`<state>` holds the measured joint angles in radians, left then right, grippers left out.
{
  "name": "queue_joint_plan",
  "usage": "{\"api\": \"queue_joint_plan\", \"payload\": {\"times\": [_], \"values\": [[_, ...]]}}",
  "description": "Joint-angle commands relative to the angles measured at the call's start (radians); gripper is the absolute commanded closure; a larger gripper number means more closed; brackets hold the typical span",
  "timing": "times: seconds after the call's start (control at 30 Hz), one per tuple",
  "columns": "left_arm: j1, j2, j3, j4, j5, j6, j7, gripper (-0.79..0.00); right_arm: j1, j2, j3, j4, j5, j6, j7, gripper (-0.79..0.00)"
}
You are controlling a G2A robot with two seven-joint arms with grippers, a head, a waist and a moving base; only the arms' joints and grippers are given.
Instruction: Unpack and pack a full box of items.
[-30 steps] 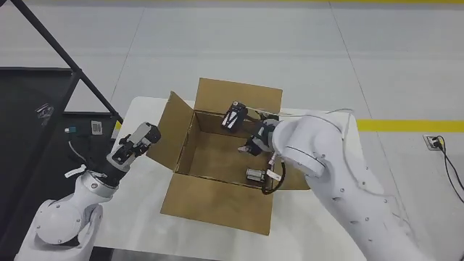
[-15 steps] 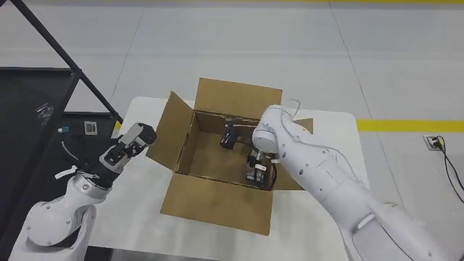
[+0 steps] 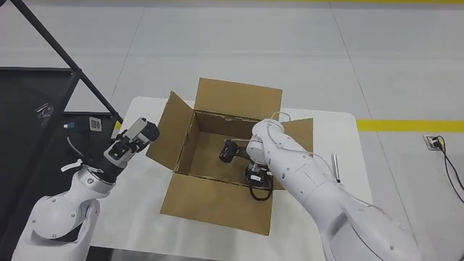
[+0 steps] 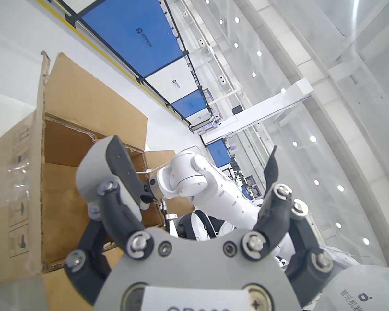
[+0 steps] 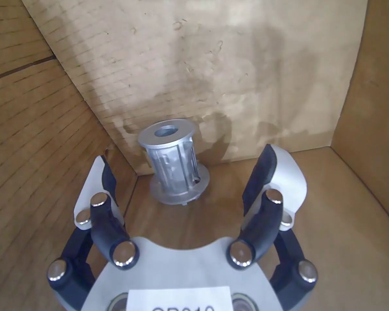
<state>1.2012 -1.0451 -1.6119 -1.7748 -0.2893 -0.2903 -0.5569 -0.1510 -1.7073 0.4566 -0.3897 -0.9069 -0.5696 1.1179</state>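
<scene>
An open cardboard box [image 3: 217,204] stands on the white table [image 3: 145,210]. My right gripper [image 3: 229,151] is down inside it, open. In the right wrist view a silver metal spool-shaped part [image 5: 173,166] lies on its side in a corner of the box floor, just beyond the open right gripper [image 5: 184,153] and apart from both fingers. My left gripper [image 3: 138,132] is outside the box beside its left flap, open and holding nothing. In the left wrist view the left gripper [image 4: 193,148] faces the box [image 4: 84,111] and the right arm [image 4: 194,176].
A thin pen-like object [image 3: 335,167] lies on the table right of the box. A black rack [image 3: 43,109] with small items stands at the left. A dark cable loop [image 3: 257,188] hangs from the right arm over the box's near wall. Clear plastic film [image 4: 6,179] clings to the flap.
My right gripper has come down from the box's far rim into the box, toward its floor. The left gripper has barely shifted.
</scene>
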Motion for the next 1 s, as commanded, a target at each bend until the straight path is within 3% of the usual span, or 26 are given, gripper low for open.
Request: {"api": "queue_joint_plan", "payload": {"times": [0.0,0.13,0.23,0.3,0.63,0.97], "values": [[-0.002,0.0,0.0,-0.001,0.002,0.001,0.001,-0.785,0.001,-0.013,-0.006,0.024,-0.003,0.007,-0.003,-0.785],[-0.003,-0.001,0.0,0.003,0.001,0.004,0.005,-0.785,0.001,-0.037,-0.017,0.065,-0.011,0.031,-0.007,-0.708],[-0.003,-0.001,0.0,0.007,0.0,0.005,0.007,-0.785,-0.002,-0.055,-0.022,0.088,-0.012,0.037,-0.012,-0.545],[-0.003,-0.001,0.0,0.007,0.0,0.005,0.009,-0.785,-0.002,-0.065,-0.024,0.104,-0.012,0.042,-0.017,-0.391],[-0.001,-0.002,0.001,0.007,0.002,0.008,0.014,-0.785,0.031,-0.089,-0.016,0.158,-0.015,0.044,-0.112,-0.009],[-0.005,-0.004,0.01,0.006,0.009,0.01,0.013,-0.785,0.09,-0.057,0.024,0.191,0.001,-0.047,-0.333,0.0]]}}
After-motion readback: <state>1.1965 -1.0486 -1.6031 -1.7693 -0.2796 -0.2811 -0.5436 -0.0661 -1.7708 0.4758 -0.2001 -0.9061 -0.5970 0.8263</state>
